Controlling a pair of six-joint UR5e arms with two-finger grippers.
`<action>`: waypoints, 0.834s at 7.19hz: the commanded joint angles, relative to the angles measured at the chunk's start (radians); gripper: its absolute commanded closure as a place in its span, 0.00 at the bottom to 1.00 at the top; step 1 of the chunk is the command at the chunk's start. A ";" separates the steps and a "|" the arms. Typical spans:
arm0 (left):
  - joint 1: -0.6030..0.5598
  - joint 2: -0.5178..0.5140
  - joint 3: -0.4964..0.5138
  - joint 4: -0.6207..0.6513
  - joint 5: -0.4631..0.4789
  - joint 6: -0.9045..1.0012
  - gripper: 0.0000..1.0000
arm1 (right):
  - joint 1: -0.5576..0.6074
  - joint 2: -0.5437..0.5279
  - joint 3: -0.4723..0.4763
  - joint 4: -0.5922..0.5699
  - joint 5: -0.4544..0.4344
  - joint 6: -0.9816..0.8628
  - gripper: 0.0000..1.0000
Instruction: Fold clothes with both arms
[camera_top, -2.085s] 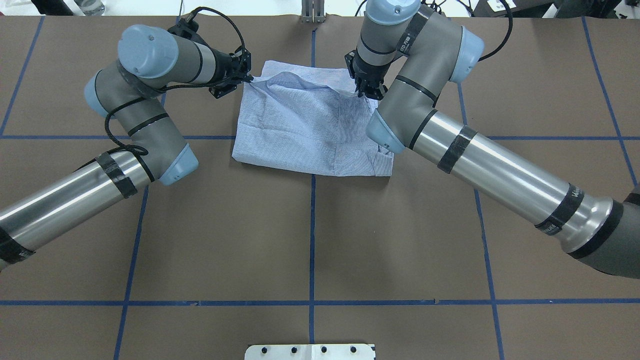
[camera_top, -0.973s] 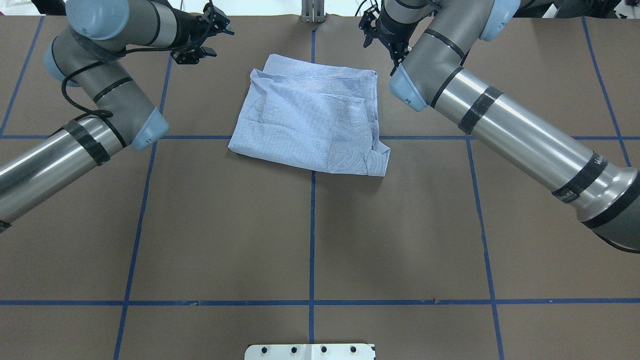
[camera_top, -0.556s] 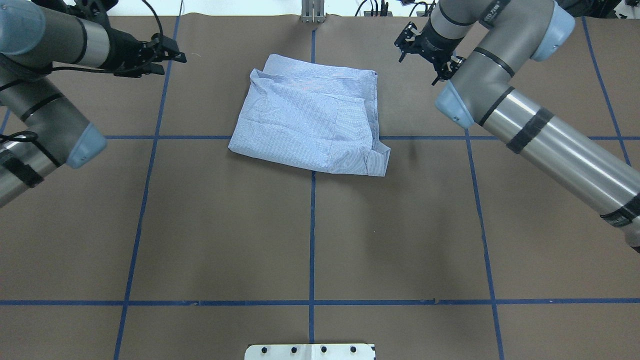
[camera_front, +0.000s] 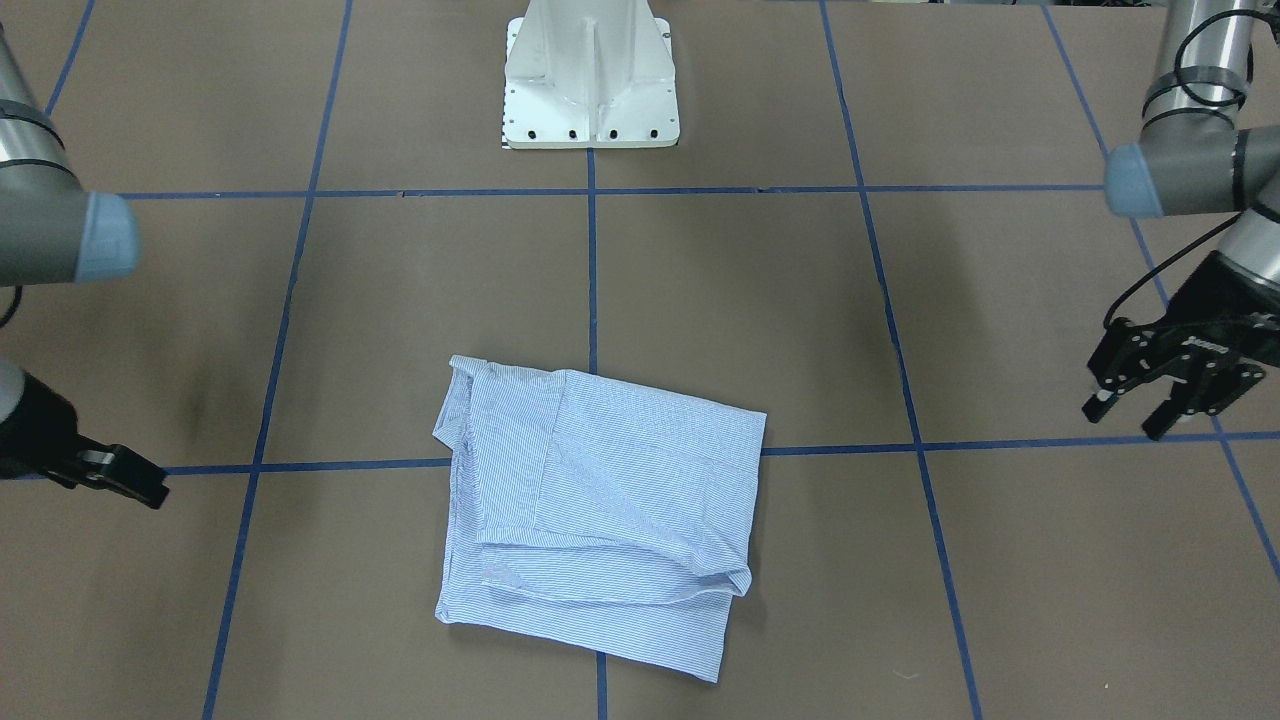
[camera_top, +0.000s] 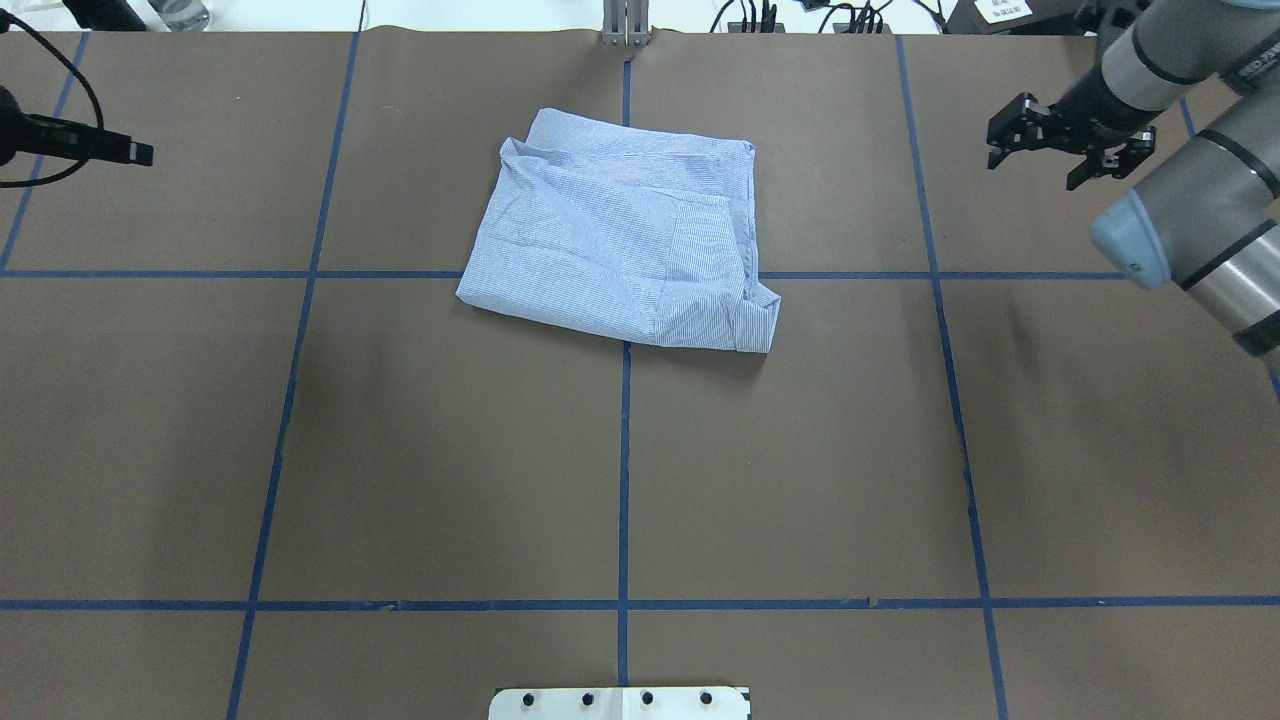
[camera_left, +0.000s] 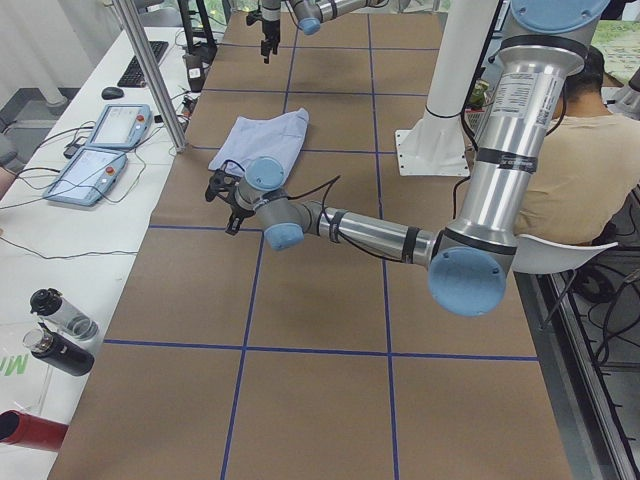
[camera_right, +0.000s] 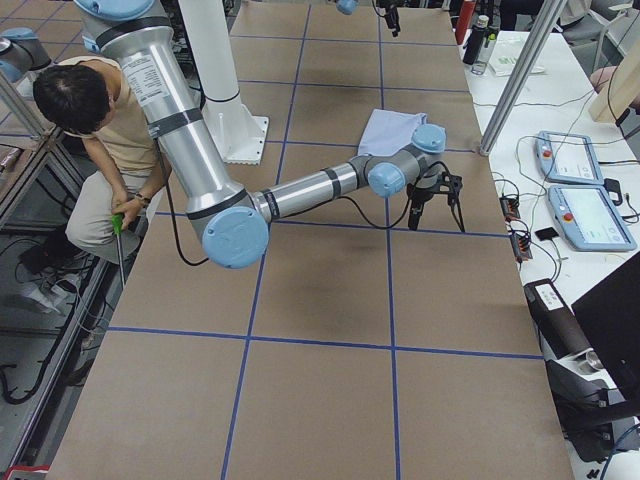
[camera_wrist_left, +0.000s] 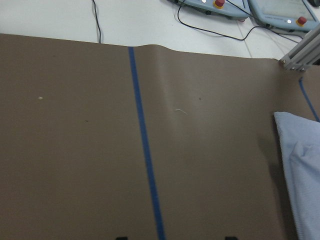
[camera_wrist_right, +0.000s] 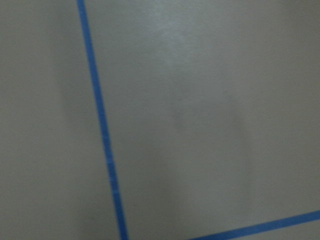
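Overhead, left to right: left gripper (camera_front: 1128, 416) hangs at the far-left edge of the table (camera_top: 800, 450) over bare brown cover, fingers spread, nothing between them, well apart from the shirt (camera_top: 615, 235). The shirt is folded into a rough rectangle and lies flat on the table's far half. It sits on the crossing of the centre blue tape line (camera_top: 624, 480) and the far cross line, and nothing touches it. One folded corner sticks out at its near right. Right gripper (camera_top: 1037, 165) is far right over bare cover, fingers apart, empty, also well apart from the shirt. Left wrist view catches the shirt's edge at its right border; right wrist view is blurred, only cover and tape.
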 joint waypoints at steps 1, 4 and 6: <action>-0.130 0.052 -0.040 0.253 -0.065 0.401 0.27 | 0.116 -0.178 0.070 0.000 0.040 -0.285 0.00; -0.253 0.038 -0.052 0.505 -0.065 0.601 0.00 | 0.220 -0.356 0.119 0.004 0.063 -0.495 0.00; -0.256 0.052 -0.101 0.582 -0.068 0.603 0.00 | 0.230 -0.395 0.123 0.001 0.068 -0.630 0.00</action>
